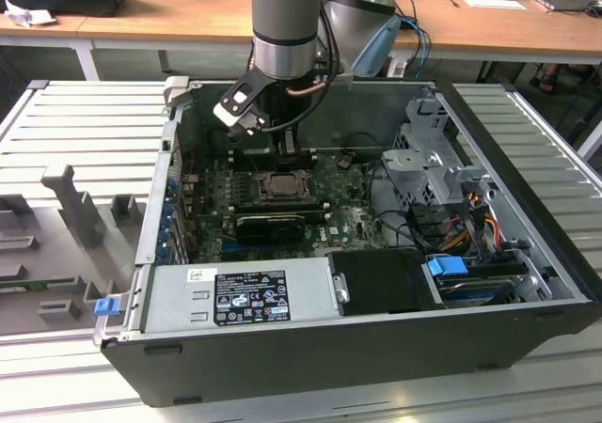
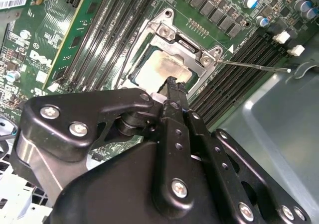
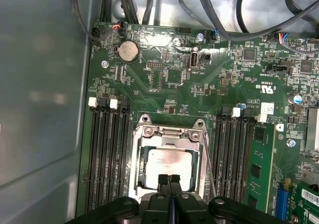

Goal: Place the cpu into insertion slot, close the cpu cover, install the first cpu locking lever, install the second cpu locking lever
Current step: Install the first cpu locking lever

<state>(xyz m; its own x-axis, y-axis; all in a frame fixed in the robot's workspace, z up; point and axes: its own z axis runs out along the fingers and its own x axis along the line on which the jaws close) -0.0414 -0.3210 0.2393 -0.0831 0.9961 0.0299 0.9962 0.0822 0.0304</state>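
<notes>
The cpu lies in the insertion slot on the green board, its pale metal top showing through the window of the cpu cover, which is folded down over it. My gripper is shut with nothing between its fingers, and its tips are over the near edge of the cpu. In the second wrist view the gripper tips meet at the cover's rim. A thin wire locking lever sticks out sideways from the socket corner. In the exterior view the gripper hangs just above the socket.
Memory slots flank the socket on both sides, one holding a green module. Cables run along the case wall. A black ribbed card, the power supply and a drive cage surround the board inside the case.
</notes>
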